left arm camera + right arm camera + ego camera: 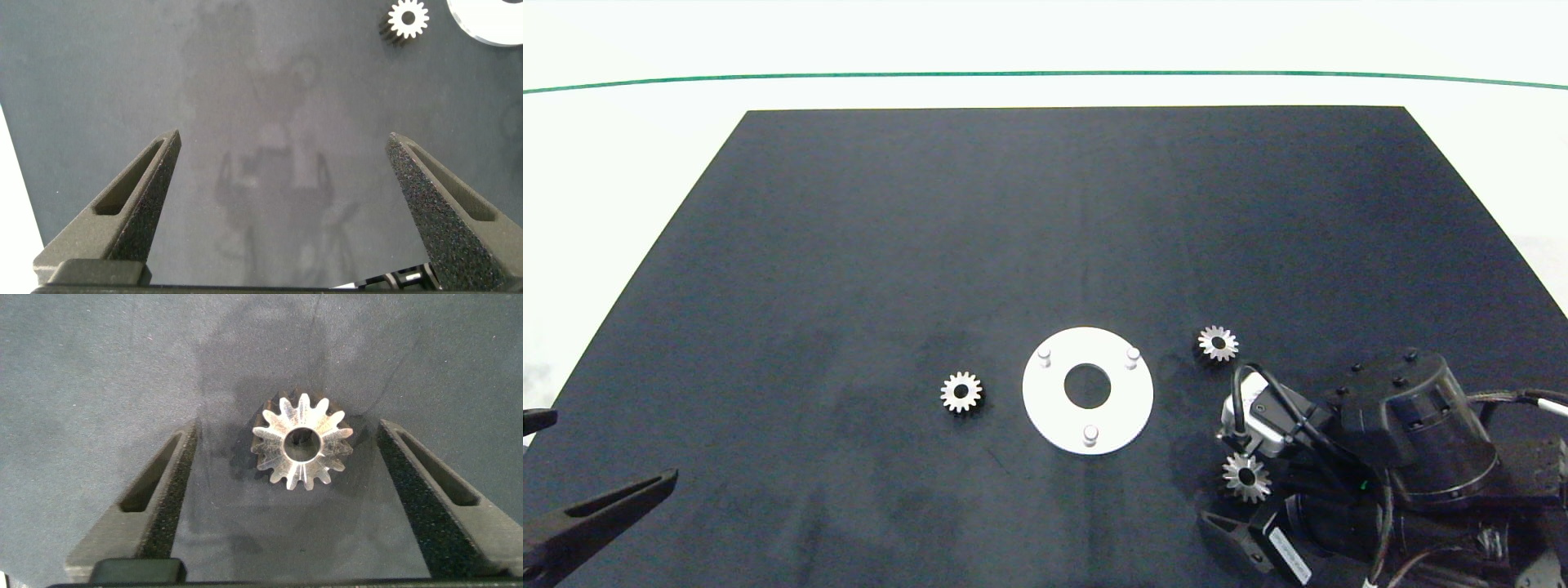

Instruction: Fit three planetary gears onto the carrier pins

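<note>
Here my right pincer (301,490) hangs spread around one planetary gear (302,442), untouched, flat on the worktop (849,245) beside the white disc (1045,408). My left pincer (286,196), also spread, idles at the near-left corner.

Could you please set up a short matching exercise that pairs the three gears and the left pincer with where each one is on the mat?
Things:
1. Gear
2. Gear
3. Gear
4. Left pincer

Places:
A. Between the open fingers of the right pincer, lying flat on the mat
B. Alone on the mat on the left-arm side of the white disc
C. Open over bare mat, near the mat's left edge
D. On the right-arm side of the disc, farther from the robot than the right pincer

Pairs: 1-B, 2-D, 3-A, 4-C
</note>
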`<control>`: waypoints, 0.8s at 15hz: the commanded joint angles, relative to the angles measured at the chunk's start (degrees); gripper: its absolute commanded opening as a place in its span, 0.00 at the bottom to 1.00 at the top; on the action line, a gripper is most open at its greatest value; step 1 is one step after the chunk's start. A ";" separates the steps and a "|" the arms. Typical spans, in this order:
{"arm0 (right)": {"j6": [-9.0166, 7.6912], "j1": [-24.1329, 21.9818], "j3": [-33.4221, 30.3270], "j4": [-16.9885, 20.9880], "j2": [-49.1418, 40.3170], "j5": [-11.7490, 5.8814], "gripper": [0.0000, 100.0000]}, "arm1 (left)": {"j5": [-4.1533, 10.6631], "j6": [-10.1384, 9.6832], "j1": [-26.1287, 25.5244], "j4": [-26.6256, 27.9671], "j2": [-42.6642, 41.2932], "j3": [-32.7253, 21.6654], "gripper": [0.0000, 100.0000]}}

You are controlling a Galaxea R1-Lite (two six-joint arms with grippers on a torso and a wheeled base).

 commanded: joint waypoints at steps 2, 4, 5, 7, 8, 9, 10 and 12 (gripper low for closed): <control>0.03 -0.06 -0.09 -0.23 0.35 0.02 0.79 | 0.05 0.04 0.10 0.13 -0.03 -0.13 1.00; 0.03 -0.50 -0.01 -1.28 0.79 -0.07 0.75 | 0.05 0.04 0.10 0.13 -0.03 -0.22 1.00; 0.03 -0.58 0.08 -1.55 0.79 -0.07 0.73 | 0.05 0.04 0.01 0.13 -0.03 -0.22 1.00; 0.12 -0.67 0.17 -1.55 0.79 -0.07 0.69 | 0.05 0.04 0.10 0.13 -0.03 -0.30 1.00; 0.12 -0.67 0.17 -1.55 0.88 -0.07 0.67 | 0.05 0.04 0.10 0.13 -0.03 -0.48 1.00; 0.12 -0.58 0.17 -1.55 0.79 -0.07 0.66 | 0.05 0.04 0.19 0.13 -0.03 -0.66 1.00; 0.12 -0.67 0.26 -1.55 0.70 -0.07 0.62 | 0.05 0.04 0.10 0.13 -0.03 -0.66 1.00; 0.21 -0.58 0.35 -1.55 0.79 -0.07 0.59 | 0.05 0.04 0.19 0.05 -0.03 -0.74 1.00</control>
